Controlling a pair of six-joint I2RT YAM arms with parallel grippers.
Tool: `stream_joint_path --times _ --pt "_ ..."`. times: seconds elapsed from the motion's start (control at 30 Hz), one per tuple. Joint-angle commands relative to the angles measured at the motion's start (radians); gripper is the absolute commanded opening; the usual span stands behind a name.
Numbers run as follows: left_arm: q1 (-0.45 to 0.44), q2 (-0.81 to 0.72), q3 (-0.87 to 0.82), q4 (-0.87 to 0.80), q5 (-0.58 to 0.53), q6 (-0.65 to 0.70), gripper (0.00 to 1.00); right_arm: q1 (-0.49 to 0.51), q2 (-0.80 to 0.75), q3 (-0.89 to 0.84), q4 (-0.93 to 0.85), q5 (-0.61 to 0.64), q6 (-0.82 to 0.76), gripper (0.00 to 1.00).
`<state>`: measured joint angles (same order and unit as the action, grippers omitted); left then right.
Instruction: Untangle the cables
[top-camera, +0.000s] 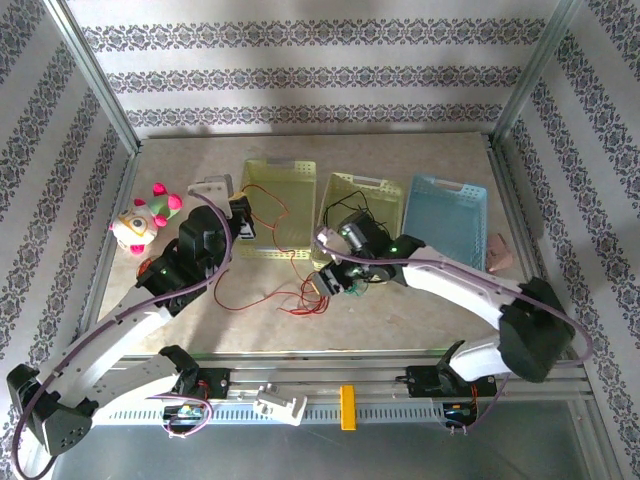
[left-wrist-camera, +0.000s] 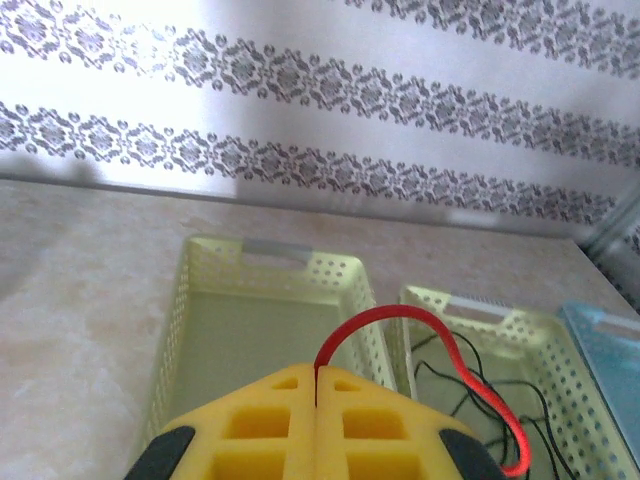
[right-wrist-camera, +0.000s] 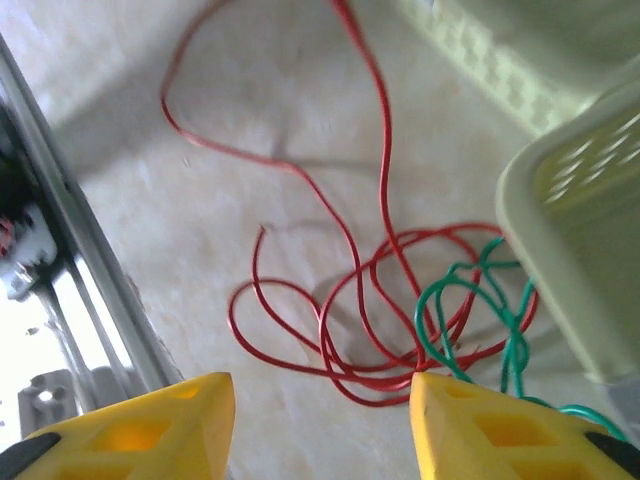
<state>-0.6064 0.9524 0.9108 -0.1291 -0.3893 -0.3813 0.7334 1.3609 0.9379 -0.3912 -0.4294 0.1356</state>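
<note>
Your left hand (left-wrist-camera: 316, 388) is clamped shut on the red cable (left-wrist-camera: 400, 313), which rises from between the pads in an arc and drops away to the right. This hand hangs above the left yellow basket (left-wrist-camera: 200, 300), toward the counter's far edge. Next to it, the middle yellow basket (left-wrist-camera: 440, 300) contains the black cable (left-wrist-camera: 452, 385).

Your right hand (right-wrist-camera: 320, 390) stands open and grips nothing. It is low over the counter (right-wrist-camera: 150, 220), about midway along and nearer the near edge. Directly ahead of its fingers, loose loops of red cable lie flat on the counter. The green cable (right-wrist-camera: 445, 290) crosses those loops just ahead of the finger nearer the middle yellow basket, beside that basket's corner.
</note>
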Motion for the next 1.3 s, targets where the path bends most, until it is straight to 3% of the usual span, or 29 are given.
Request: stream_joint_path --times 0.0,0.27,0.53,0.93,1.27 --pt "0.022 0.022 0.073 0.112 0.028 0.018 0.0 -0.038 -0.106 -0.016 0.096 -0.009 0.071 0.51" --pt "0.027 0.059 0.219 0.161 0.075 0.11 0.0 -0.114 -0.284 -0.072 0.176 0.144 0.129 0.53" --pt "0.029 0.086 0.312 0.231 0.149 0.144 0.0 -0.15 -0.362 -0.138 0.209 0.289 0.165 0.53" --pt "0.092 0.268 0.338 0.225 0.04 0.195 0.0 -0.154 -0.372 -0.128 0.152 0.251 0.147 0.54" --pt "0.217 0.469 0.251 0.264 0.103 0.04 0.0 -0.156 -0.448 -0.146 0.093 0.287 0.137 0.54"
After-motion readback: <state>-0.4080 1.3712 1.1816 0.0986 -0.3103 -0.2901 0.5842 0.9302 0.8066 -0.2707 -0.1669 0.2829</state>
